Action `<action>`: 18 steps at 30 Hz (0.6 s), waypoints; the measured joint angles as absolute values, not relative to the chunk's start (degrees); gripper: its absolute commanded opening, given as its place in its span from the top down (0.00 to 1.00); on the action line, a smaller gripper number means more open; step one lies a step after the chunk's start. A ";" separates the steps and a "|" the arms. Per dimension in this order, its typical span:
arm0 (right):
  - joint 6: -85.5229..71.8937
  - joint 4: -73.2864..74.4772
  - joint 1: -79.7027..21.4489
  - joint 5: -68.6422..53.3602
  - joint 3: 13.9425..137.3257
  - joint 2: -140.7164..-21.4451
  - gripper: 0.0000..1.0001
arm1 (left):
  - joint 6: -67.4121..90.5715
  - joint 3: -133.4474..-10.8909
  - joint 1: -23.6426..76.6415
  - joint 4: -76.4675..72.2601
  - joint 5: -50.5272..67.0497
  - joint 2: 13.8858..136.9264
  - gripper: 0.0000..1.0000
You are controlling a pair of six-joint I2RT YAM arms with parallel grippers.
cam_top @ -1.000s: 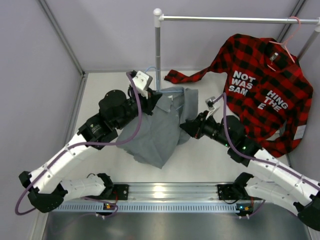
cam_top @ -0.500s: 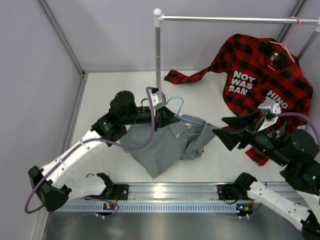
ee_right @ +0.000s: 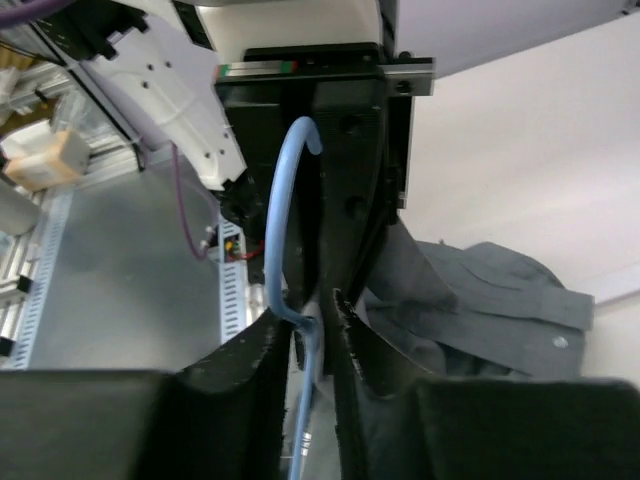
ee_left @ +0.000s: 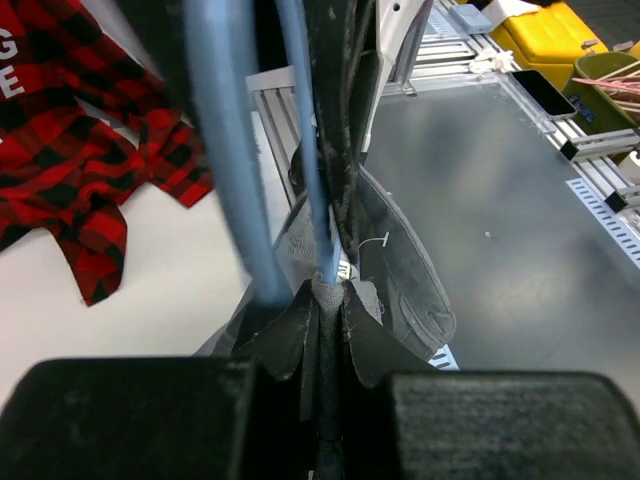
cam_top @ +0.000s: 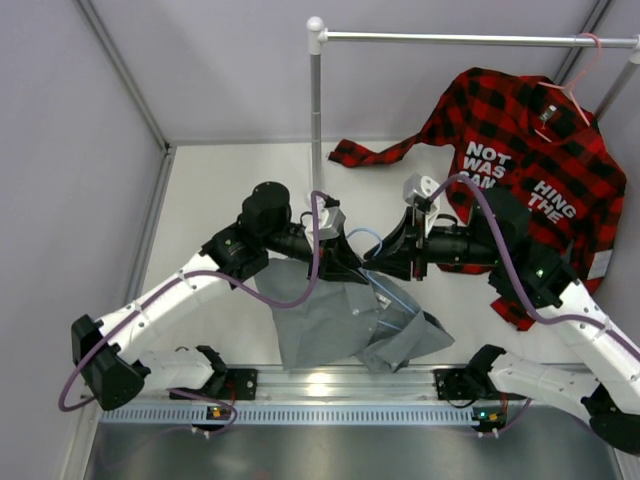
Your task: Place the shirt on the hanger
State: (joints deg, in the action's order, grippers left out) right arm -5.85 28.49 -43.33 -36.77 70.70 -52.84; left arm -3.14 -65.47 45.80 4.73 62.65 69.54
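The grey-green shirt (cam_top: 325, 322) hangs crumpled from the light-blue hanger (cam_top: 395, 297), its lower part lying on the table by the near rail. My left gripper (cam_top: 352, 268) is shut on the hanger's wire where the shirt's cloth wraps it; the left wrist view shows the hanger (ee_left: 318, 200) rising from the closed left gripper (ee_left: 330, 300), with the shirt (ee_left: 400, 285) beyond. My right gripper (cam_top: 378, 258) faces it. In the right wrist view, the right gripper (ee_right: 312, 322) is narrowly open, with the hanger's neck (ee_right: 278, 200) between the fingers and the shirt (ee_right: 480, 300) at right.
A red-and-black plaid shirt (cam_top: 520, 190) hangs on a pink hanger (cam_top: 560, 95) from the metal rail (cam_top: 470, 38) at back right; its post (cam_top: 316, 100) stands just behind the grippers. The arms' mounting rail (cam_top: 330, 385) runs along the near edge. Grey walls stand left and behind.
My right arm has swung in from the right and brought its gripper onto the hanger's neck. My left gripper has moved right and nearer with hanger and shirt.
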 measured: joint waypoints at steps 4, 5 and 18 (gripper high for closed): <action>-8.19 21.32 -43.35 -40.12 66.48 -50.63 0.96 | -2.90 -65.58 45.65 4.80 63.72 69.54 1.00; -8.60 19.81 -43.35 -40.45 65.60 -50.09 0.99 | -2.92 -65.71 45.67 4.80 63.90 69.54 1.00; -9.61 13.08 -43.33 -37.12 62.26 -44.25 1.00 | -1.28 -71.20 45.87 7.75 49.82 63.92 0.02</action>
